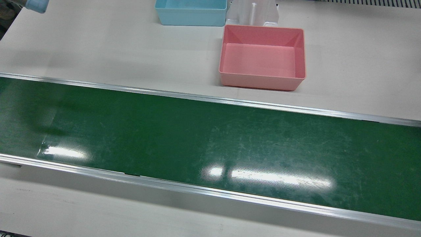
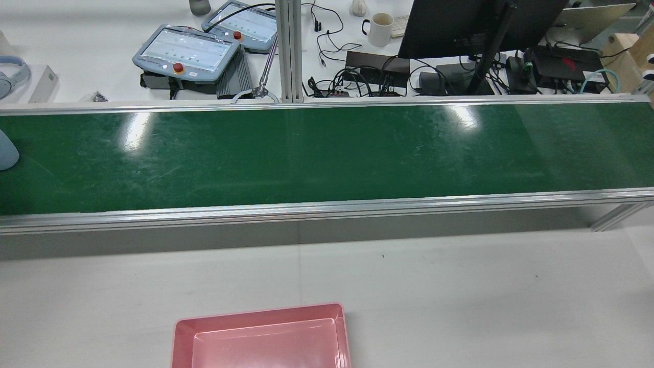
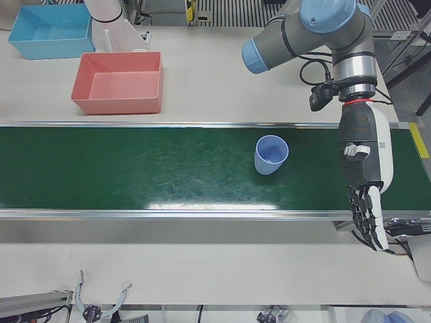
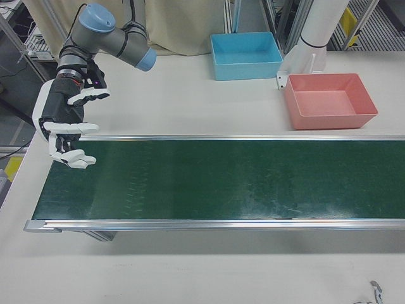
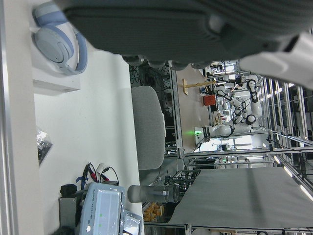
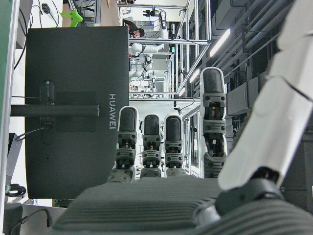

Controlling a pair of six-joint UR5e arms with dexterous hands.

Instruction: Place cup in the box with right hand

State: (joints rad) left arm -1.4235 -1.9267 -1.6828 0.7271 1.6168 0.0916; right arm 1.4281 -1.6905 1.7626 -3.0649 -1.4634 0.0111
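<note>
A light blue cup [image 3: 271, 155] stands upright on the green belt [image 3: 135, 168]; the rear view catches only its edge [image 2: 6, 151] at the far left. The pink box [image 3: 114, 105] sits empty on the white table behind the belt, also seen in the right-front view [image 4: 332, 120]. My left hand [image 3: 364, 195] hangs open, fingers straight down, over the belt's end, a short way from the cup. My right hand [image 4: 66, 130] is open over the opposite end of the belt, far from both cup and box, holding nothing.
A light blue box [image 4: 245, 63] stands behind the pink one, beside a white pedestal [image 4: 304, 60]. Aluminium rails [image 1: 210, 98] edge the belt. Teach pendants [image 2: 186, 51], cables, a mug and a monitor lie beyond the belt in the rear view.
</note>
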